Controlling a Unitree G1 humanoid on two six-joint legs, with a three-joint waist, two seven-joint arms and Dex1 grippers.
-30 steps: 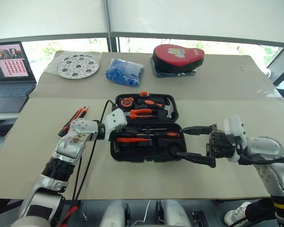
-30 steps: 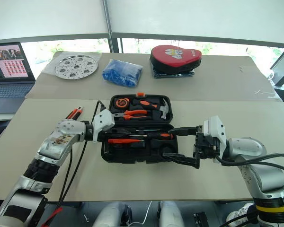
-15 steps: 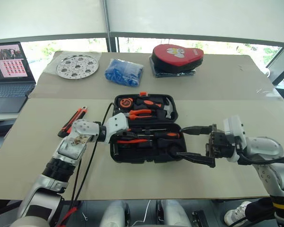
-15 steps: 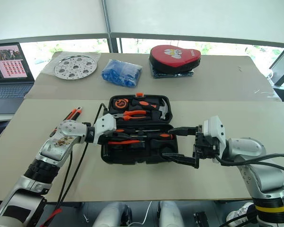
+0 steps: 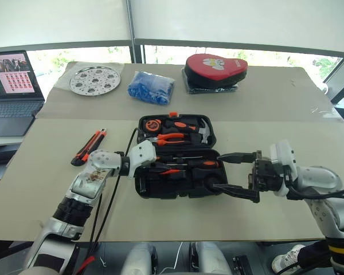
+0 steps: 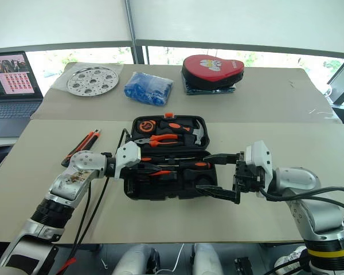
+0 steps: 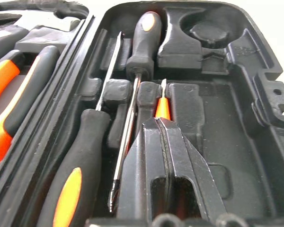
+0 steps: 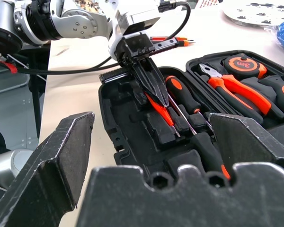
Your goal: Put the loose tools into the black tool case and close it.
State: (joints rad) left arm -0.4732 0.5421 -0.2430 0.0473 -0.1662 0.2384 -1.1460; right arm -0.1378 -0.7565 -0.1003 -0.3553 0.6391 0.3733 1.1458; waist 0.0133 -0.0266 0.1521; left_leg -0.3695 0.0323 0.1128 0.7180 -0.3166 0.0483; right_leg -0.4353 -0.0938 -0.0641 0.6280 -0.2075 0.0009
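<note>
Left gripper (image 5: 160,169) jaws shut empty over slim tester screwdriver (image 8: 160,109) — now drawn back, tilted; right gripper (image 5: 232,172) jaws wide

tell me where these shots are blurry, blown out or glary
Left wrist view: the left end effector, shut empty over the slim orange tester, is sharp, while the screwdriver handle nearest the lens goes soft and the table past the case rim is blown out white. Right wrist view: the right end effector's near fingers are blurred. Eye views: the windows glare behind the table.
</note>
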